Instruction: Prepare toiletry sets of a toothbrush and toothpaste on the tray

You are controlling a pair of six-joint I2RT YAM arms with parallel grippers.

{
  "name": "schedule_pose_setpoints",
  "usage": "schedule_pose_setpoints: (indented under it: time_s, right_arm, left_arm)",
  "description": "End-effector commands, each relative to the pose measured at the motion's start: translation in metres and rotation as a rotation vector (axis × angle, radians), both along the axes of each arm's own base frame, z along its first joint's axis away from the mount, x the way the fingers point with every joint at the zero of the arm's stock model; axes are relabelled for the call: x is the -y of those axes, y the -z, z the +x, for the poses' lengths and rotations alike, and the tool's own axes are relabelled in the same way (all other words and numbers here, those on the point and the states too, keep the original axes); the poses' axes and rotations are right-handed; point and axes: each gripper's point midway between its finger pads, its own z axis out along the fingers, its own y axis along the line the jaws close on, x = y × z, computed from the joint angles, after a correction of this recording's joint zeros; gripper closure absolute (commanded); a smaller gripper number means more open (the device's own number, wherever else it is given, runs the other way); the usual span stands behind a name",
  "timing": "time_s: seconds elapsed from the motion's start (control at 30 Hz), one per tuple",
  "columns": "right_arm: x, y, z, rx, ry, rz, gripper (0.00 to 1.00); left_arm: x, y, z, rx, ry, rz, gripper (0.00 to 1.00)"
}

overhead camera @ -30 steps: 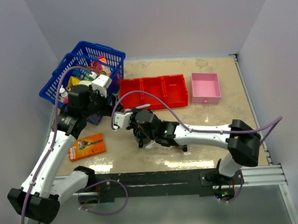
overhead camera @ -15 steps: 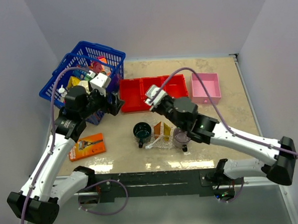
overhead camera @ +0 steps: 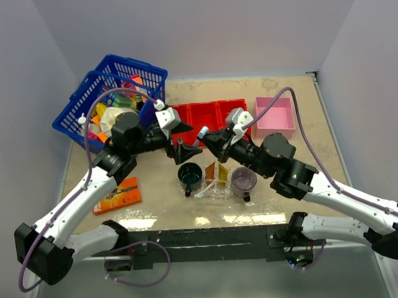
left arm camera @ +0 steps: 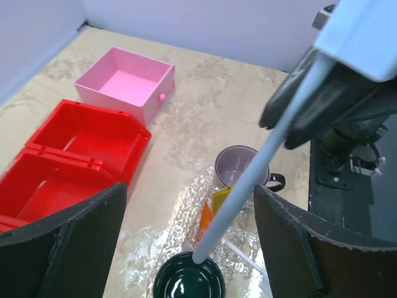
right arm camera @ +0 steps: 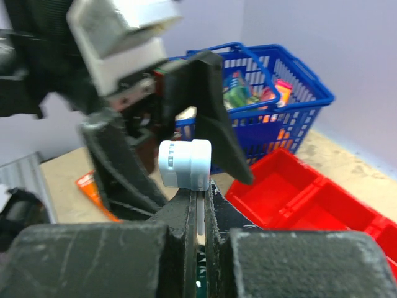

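Note:
My right gripper (overhead camera: 210, 138) is shut on a white toothbrush (overhead camera: 202, 131) and holds it in the air above the table. In the right wrist view the capped head (right arm camera: 185, 162) sticks out above the shut fingers (right arm camera: 180, 217). My left gripper (overhead camera: 185, 147) is open and faces it. In the left wrist view the toothbrush handle (left arm camera: 248, 180) runs down between my open fingers (left arm camera: 68, 242) without touching them. Below lies the clear bumpy tray (left arm camera: 177, 233) holding an orange tube (left arm camera: 206, 221), a yellow-orange tube (left arm camera: 221, 198) and a second white toothbrush (left arm camera: 245, 257).
A dark green cup (overhead camera: 189, 177) stands on the left end of the tray (overhead camera: 208, 191) and a purple cup (overhead camera: 244, 180) on the right end of it. A red three-compartment bin (overhead camera: 210, 116) and pink box (overhead camera: 275, 115) are behind. A blue basket (overhead camera: 112, 93) is at the far left, an orange razor pack (overhead camera: 118, 194) nearer.
My right gripper has risen from over the green cup with the toothbrush and drawn back to the right. My left gripper has swung from the basket to the middle, facing the toothbrush.

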Motion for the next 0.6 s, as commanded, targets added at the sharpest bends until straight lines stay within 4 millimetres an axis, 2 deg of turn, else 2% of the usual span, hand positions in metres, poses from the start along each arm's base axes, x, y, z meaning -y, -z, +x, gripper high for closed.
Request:
schedule_pose_setpoints:
  time_s: [0.0, 0.07, 0.1, 0.2, 0.37, 0.5, 0.57]
  right_arm:
    - [0.000, -0.017, -0.023, -0.018, -0.103, 0.068, 1.00]
    - [0.000, -0.017, -0.031, -0.015, -0.140, 0.063, 1.00]
    - [0.000, -0.017, -0.033, -0.014, -0.153, 0.062, 1.00]
    - [0.000, -0.014, -0.038, -0.019, -0.177, 0.039, 1.00]
    - [0.004, -0.003, -0.033, -0.047, -0.155, -0.018, 1.00]
    - [0.003, 0.001, -0.032, -0.057, -0.158, -0.026, 1.00]
    - [0.002, 0.000, -0.031, -0.057, -0.160, -0.021, 1.00]
  left_arm:
    - [0.016, -0.025, -0.015, 0.089, 0.173, -0.059, 0.16]
    - [0.020, -0.025, -0.026, 0.059, 0.255, -0.070, 0.21]
    - [0.022, -0.022, -0.029, 0.040, 0.282, -0.070, 0.31]
    - [0.024, -0.018, -0.041, 0.014, 0.364, -0.064, 0.39]
    - [0.023, -0.012, -0.058, -0.023, 0.462, -0.070, 0.53]
    - [0.024, -0.006, -0.062, -0.053, 0.485, -0.067, 0.68]
    - [0.024, -0.001, -0.063, -0.067, 0.489, -0.063, 0.71]
